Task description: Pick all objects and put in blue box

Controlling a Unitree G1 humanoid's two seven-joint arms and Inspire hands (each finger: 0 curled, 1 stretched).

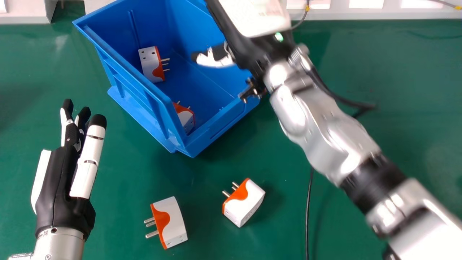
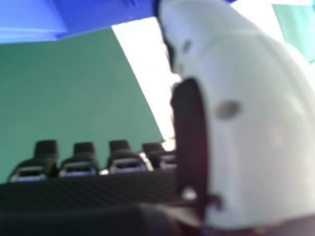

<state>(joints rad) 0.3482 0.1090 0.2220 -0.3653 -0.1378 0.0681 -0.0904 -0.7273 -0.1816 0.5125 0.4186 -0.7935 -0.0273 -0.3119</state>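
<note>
Two adapters (image 1: 148, 63) sit in the blue box (image 1: 204, 141), left hand (image 1: 57, 180) open and empty, right hand (image 1: 216, 60) seemingly too.

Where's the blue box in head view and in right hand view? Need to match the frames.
Head view: blue box upper, left of centre, right hand over it.
Right hand view: partly in, a blue stretch cut off by the picture's edge and reaching the thumb.
Shared landmark: green tabletop, bordering the box in both; in right hand view it shows between box and fingers.
</note>
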